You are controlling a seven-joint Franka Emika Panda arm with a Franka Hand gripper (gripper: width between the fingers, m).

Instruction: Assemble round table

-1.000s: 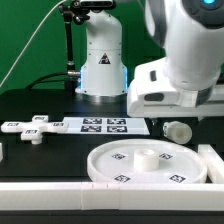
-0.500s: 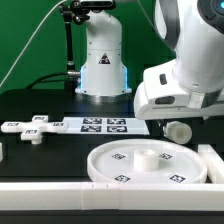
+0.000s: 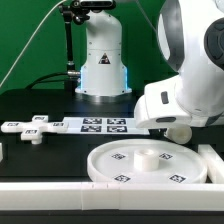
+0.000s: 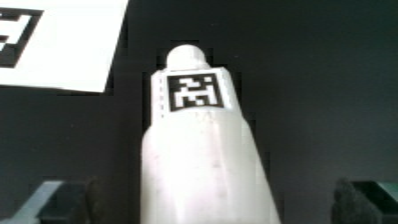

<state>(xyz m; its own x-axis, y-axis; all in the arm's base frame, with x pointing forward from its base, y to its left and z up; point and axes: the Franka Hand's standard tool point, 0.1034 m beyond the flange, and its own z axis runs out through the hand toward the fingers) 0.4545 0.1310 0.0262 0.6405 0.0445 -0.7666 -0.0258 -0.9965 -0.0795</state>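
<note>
The short thick white cylinder leg [image 3: 180, 131] lies on its side on the black table at the exterior view's right. In the wrist view the leg [image 4: 199, 140] runs lengthwise between my fingers and shows a square tag near its tapered end. My gripper [image 4: 210, 203] is open, with one dark finger [image 4: 57, 201] on each side of the leg and a gap to it on both sides. The arm's white hand [image 3: 178, 102] hangs just above the leg. The large rimmed round disc [image 3: 145, 162] lies in front. The cross-shaped piece [image 3: 30, 128] lies at the left.
The marker board [image 3: 100, 124] lies flat behind the disc; its corner shows in the wrist view [image 4: 50, 45]. A long white bar [image 3: 100, 191] runs along the front edge and up the right side. The robot base [image 3: 102, 60] stands at the back.
The arm has come down and shifted toward the exterior view's right, so the hand now sits low over the leg. The parts on the table have not moved.
</note>
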